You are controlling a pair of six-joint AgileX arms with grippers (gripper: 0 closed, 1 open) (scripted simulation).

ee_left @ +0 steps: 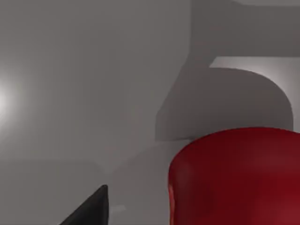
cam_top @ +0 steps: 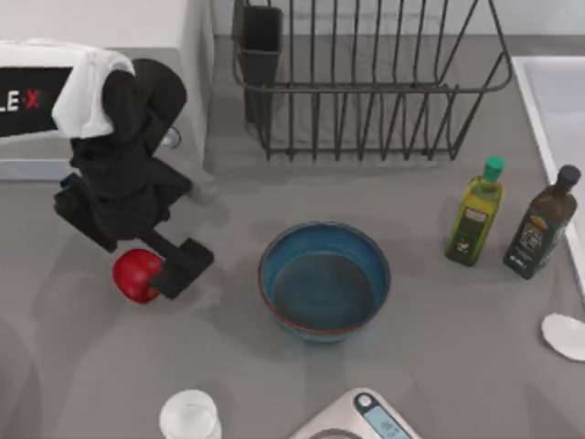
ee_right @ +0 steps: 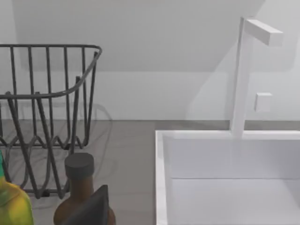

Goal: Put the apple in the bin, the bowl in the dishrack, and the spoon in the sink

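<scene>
Grey bench (cam_top: 228, 384), left side: apple (cam_top: 135, 274) sat by left gripper (cam_top: 155, 272), jaws spread either side, not yet pinching. Advice: centre on fruit, squeeze gently, lift straight. Right arm parked nr sink (ee_right: 225, 178); jaws: can't tell.

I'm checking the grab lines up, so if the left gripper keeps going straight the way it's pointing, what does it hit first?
Most likely the apple. From above, the left gripper sits right against it, and the left wrist view has the apple looming directly ahead. Whether they already touch is unclear.
</scene>
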